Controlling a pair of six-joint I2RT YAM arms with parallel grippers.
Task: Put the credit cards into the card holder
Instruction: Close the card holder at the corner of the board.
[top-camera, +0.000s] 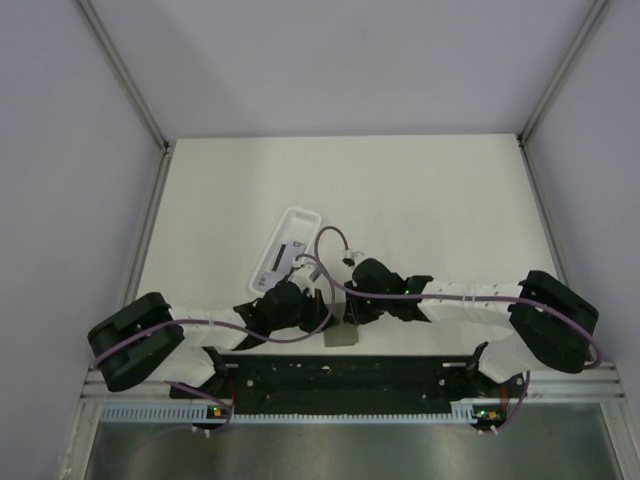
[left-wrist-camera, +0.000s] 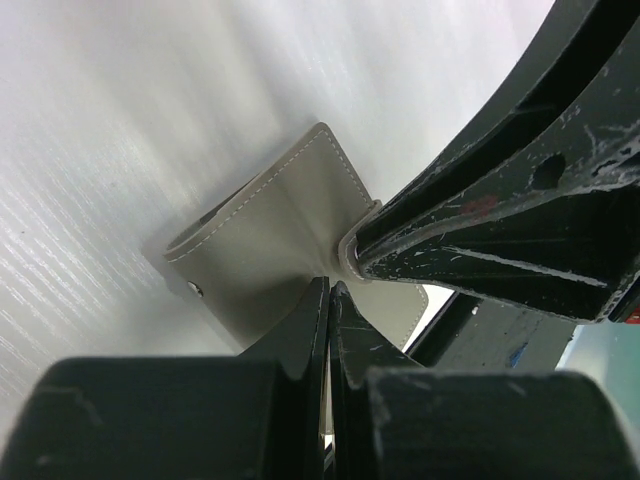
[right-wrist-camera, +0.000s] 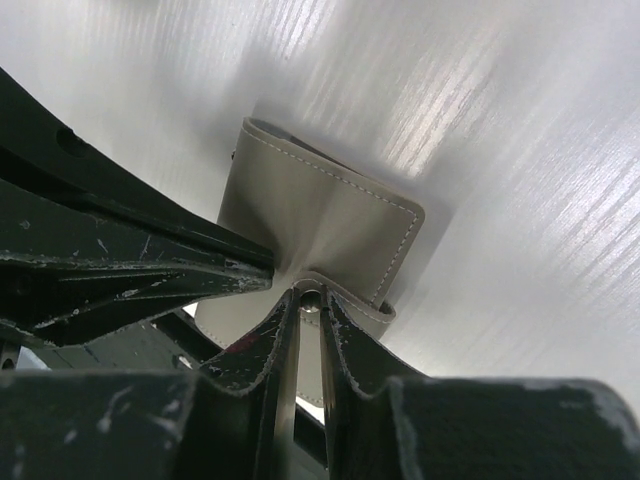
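Here, left claw (left-wrist-camera: 328, 292) and right claw (right-wrist-camera: 308, 298) pinch the card holder (left-wrist-camera: 270, 240) over the pale-walled white table (top-camera: 400, 190).

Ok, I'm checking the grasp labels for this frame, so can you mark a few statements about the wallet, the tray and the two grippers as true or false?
1. The left gripper and the right gripper both pinch the card holder. True.
2. The card holder sits inside the white tray. False: it is close to the near edge of the table, apart from the tray.
3. The white tray lies beyond the card holder, farther from the table's near edge. True.
4. The left gripper's fingers are spread wide. False: they are nearly together, closed on the card holder's edge.
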